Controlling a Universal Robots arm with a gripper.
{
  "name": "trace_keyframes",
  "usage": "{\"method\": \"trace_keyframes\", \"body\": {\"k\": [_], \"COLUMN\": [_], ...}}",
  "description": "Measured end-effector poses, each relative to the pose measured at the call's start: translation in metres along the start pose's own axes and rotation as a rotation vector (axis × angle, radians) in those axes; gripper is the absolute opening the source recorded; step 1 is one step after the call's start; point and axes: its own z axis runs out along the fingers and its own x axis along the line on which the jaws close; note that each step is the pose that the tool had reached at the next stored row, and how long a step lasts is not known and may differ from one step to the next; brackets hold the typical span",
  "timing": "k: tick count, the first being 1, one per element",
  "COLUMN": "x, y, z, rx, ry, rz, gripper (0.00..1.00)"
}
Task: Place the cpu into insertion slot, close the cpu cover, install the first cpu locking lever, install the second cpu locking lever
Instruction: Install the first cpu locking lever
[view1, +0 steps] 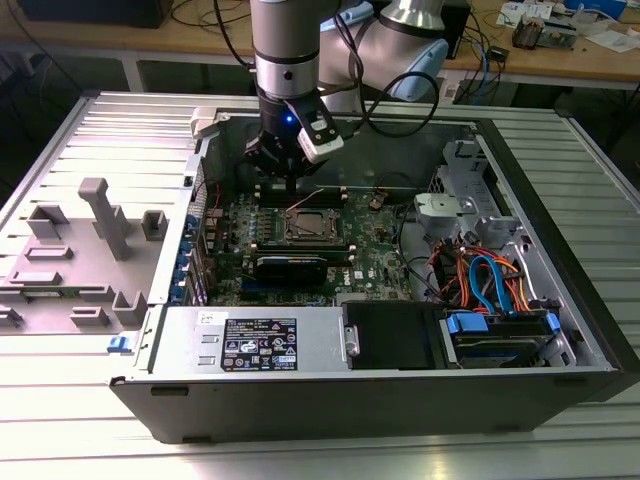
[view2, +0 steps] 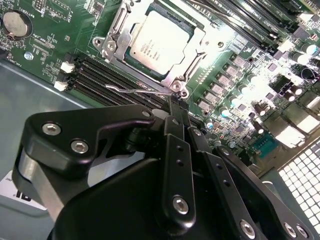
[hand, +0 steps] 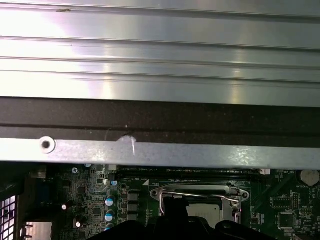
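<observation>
Your arm is reaching down into the open computer case (view1: 380, 400), which is sitting on the ribbed metal bench (view1: 60, 440). The hand (view1: 290, 188) is hanging just above the green board, at the far edge of the insertion slot (view1: 305, 228).

In the second wrist view the cpu (view2: 160, 42) is lying seated in the slot, silvery top facing up. The cpu cover (view2: 197, 50) is lying flat around it, framing it through its window.

Your hand's fingers (view2: 172, 117) are showing pressed together. Their tips are meeting the end of a thin wire locking lever (view2: 140, 90) at the socket's corner. You cannot tell whether the wire is pinched between them. The lever is sticking up at an angle from the socket's corner, beside the black memory slots (view2: 100, 75).

In the first wrist view the hand (hand: 172, 204) is overlapping the socket's near rim.
</observation>
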Motion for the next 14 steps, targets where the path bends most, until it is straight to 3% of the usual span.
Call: {"method": "trace_keyframes", "body": {"k": [9,14], "x": [-0.0004,-0.0071], "y": [0.0,-0.0002], "z": [0.0003,0.0024], "rx": [-0.0002,-0.0001], "ry": [-0.0002,0.0], "rz": [0.0,0.0], "gripper": [0.11,0.11]}}
